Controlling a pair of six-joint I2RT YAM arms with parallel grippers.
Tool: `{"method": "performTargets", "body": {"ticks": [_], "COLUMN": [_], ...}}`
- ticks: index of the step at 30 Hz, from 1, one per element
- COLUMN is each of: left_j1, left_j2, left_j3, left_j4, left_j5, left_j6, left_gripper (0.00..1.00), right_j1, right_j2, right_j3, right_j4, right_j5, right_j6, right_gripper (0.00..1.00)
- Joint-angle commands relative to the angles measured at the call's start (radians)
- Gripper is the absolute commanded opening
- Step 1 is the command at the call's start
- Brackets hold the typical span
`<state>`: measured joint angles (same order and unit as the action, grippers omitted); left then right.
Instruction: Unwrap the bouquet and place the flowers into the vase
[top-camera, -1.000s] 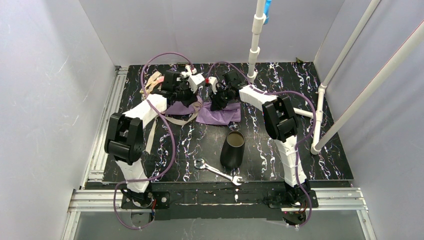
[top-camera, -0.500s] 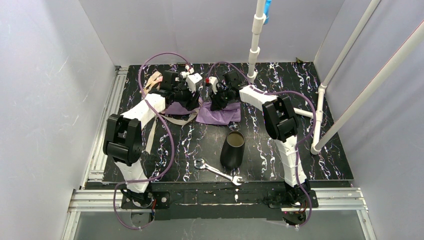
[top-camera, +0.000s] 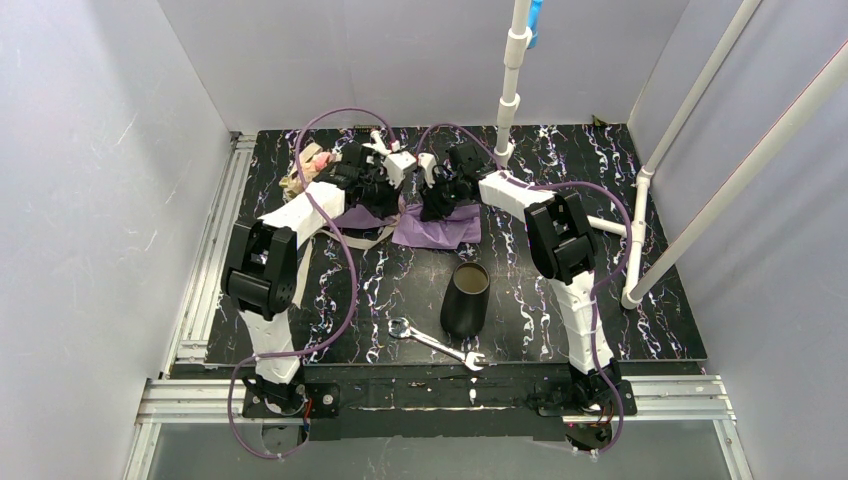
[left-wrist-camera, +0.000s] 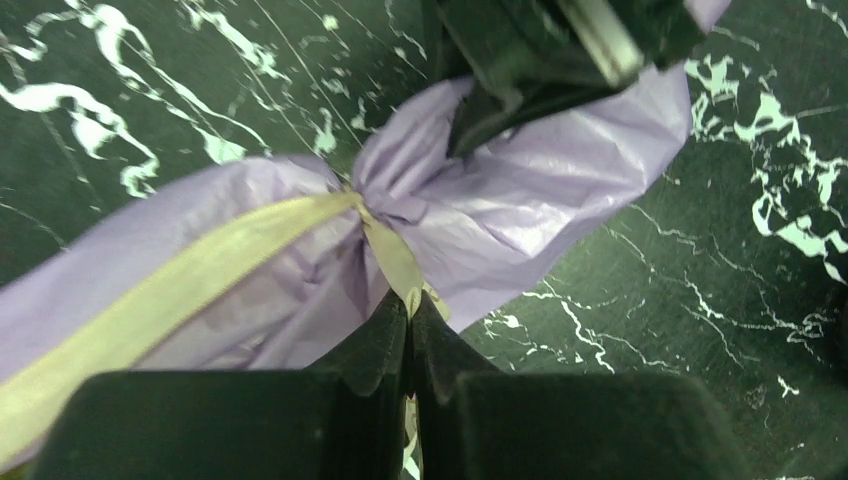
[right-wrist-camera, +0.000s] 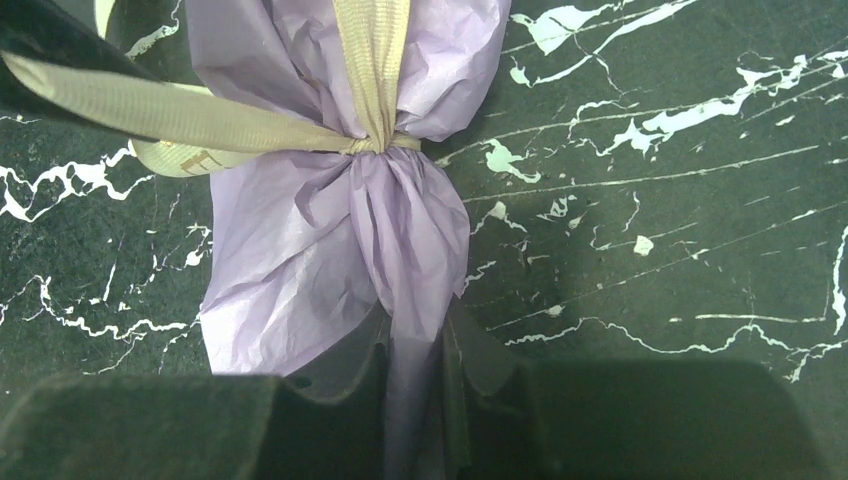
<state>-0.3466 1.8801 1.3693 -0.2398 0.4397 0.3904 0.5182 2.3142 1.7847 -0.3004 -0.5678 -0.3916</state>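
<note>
The bouquet lies at the back of the table, its purple paper (top-camera: 440, 230) gathered at the neck and its flowers (top-camera: 305, 165) showing pink and cream at the far left. A beige ribbon (left-wrist-camera: 395, 255) is knotted round the paper's (left-wrist-camera: 520, 200) neck. My left gripper (left-wrist-camera: 410, 300) is shut on a ribbon tail just below the knot. My right gripper (right-wrist-camera: 415, 345) is shut on the paper's twisted tail (right-wrist-camera: 410, 250) below the ribbon knot (right-wrist-camera: 372, 143). From above, the left gripper (top-camera: 388, 200) and right gripper (top-camera: 436, 208) stand close together over the bouquet. The black vase (top-camera: 466, 298) stands upright nearer the front.
A silver wrench (top-camera: 435, 343) lies in front of the vase. A loose ribbon tail (top-camera: 358, 238) trails off the bouquet to the left. A white pipe post (top-camera: 510, 90) rises behind the right gripper, and more white pipes (top-camera: 640, 240) stand at the right edge.
My left arm has come down a little, and its gripper is now shut on the ribbon by the knot. The right arm has held still.
</note>
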Motion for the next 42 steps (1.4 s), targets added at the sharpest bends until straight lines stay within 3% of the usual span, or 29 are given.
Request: {"method": "performTargets", "body": {"ticks": [1,6,12,15,20,23,27,31,34,36,39,42], "left_j1": [-0.003,0.039,0.065,0.048,0.025,0.074,0.108,0.112,0.089,0.084,0.083,0.107], "left_j2": [-0.071,-0.060,-0.059,-0.048,-0.009,-0.064,-0.085,-0.044,-0.020,-0.022,-0.070,-0.140], "left_j3": [0.095,0.101,-0.085,-0.131,0.007,0.138,0.196,0.092,-0.040,-0.086,-0.054,0.045], "left_j4": [0.044,0.045,-0.043,-0.058,-0.082,0.019,0.066,-0.054,-0.164,-0.193,-0.186,-0.040], "left_j5": [0.001,0.014,-0.014,-0.015,-0.024,0.130,0.168,0.117,0.058,0.043,0.100,0.204], "left_j6": [-0.090,-0.149,0.103,0.156,0.057,-0.148,-0.241,-0.145,0.082,0.152,0.147,-0.034], "left_gripper": [0.00,0.00,0.00,0.00,0.00,0.00,0.00,0.00,0.00,0.00,0.00,0.00], "right_j1": [-0.003,-0.003,-0.003,-0.003,-0.003,-0.003,-0.003,-0.003,-0.004,-0.004,-0.004,-0.004], "right_j2": [0.039,0.034,0.029,0.027,0.028,0.024,0.020,0.019,0.019,0.020,0.020,0.022], "right_j3": [-0.048,-0.065,-0.068,-0.070,-0.067,-0.072,-0.082,-0.082,-0.079,-0.078,-0.076,-0.079], "right_j4": [-0.018,-0.012,-0.006,0.005,0.010,0.001,-0.001,0.001,0.006,0.006,0.006,0.005], "right_j5": [0.109,0.131,0.157,0.152,0.152,0.172,0.188,0.189,0.191,0.192,0.195,0.199], "right_j6": [-0.024,-0.023,-0.003,0.013,0.024,0.011,0.001,0.007,0.019,0.025,0.028,0.030], "right_gripper": [0.01,0.01,0.01,0.01,0.01,0.01,0.01,0.01,0.01,0.01,0.01,0.01]}}
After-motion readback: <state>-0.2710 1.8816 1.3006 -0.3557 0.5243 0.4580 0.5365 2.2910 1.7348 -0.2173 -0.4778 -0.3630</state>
